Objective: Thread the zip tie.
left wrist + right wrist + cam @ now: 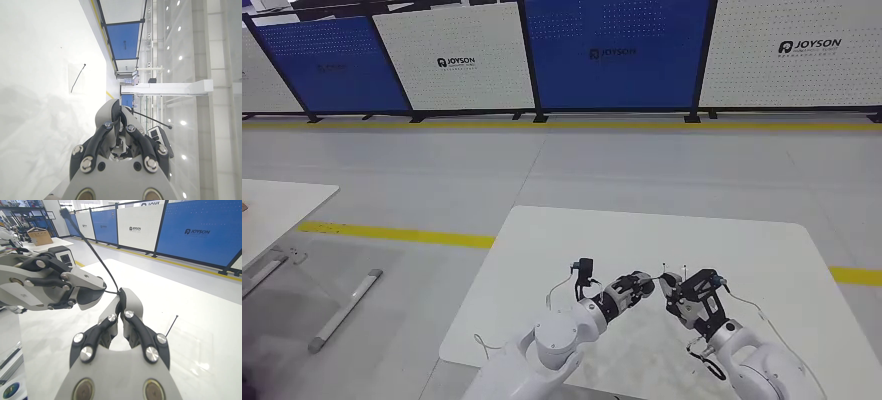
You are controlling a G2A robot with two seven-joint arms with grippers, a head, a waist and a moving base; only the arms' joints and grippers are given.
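Note:
My right gripper (120, 294) is shut on the strap of a black zip tie (94, 251). The strap's long part rises free from the fingertips, with its head in the air. My left gripper (103, 289) faces the right one tip to tip and is shut on another tie's thin strap. In the left wrist view the left gripper (120, 106) is shut, and the zip tie (151, 119) runs out past its fingertips. Seen from above, the left gripper (644, 284) and right gripper (670, 290) meet above the white table (572, 260).
A third black zip tie (171, 326) (77, 78) lies flat on a clear sheet (191, 338) on the table beyond the grippers. Another white table (282, 200) stands off to the left. Blue and white panels (617, 50) close off the back.

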